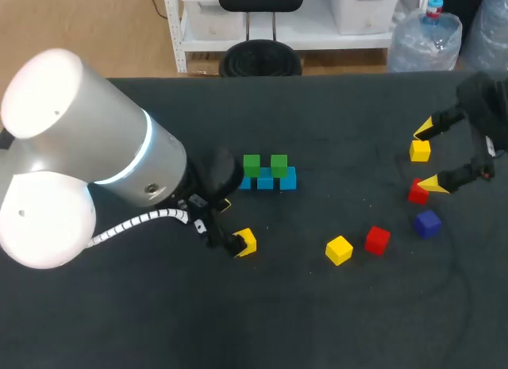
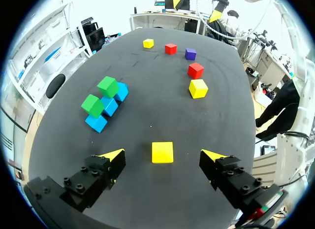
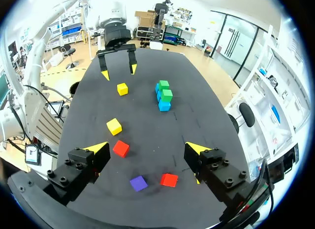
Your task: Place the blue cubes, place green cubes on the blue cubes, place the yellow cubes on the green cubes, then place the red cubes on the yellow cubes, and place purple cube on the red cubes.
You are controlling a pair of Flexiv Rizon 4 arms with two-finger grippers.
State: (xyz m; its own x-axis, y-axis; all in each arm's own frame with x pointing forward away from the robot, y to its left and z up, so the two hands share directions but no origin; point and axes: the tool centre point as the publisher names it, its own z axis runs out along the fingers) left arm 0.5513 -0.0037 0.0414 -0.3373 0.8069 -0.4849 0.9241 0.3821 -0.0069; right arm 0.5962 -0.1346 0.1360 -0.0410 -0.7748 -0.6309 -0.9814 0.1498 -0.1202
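Three blue cubes [image 1: 275, 180] [image 2: 96, 123] lie in a row at the table's middle, with two green cubes [image 1: 252, 164] [image 1: 279, 163] [image 2: 108, 86] on top. My left gripper [image 2: 163, 156] [image 3: 118, 71] stands open, and a yellow cube [image 2: 162, 152] [image 1: 246, 241] lies on the table between its fingertips, untouched. My right gripper [image 1: 429, 156] [image 3: 147, 150] is open at the right side, above another yellow cube [image 1: 420, 150] [image 2: 148, 43] and a red cube [image 1: 417, 191] [image 3: 169, 179]. The purple cube [image 1: 427, 224] [image 3: 138, 182] lies just in front of that red one.
A third yellow cube [image 1: 339, 249] [image 2: 198, 88] and a second red cube [image 1: 377, 240] [image 2: 196, 70] sit side by side right of centre. My left arm's big silver body [image 1: 87, 147] covers the table's left part in the head view.
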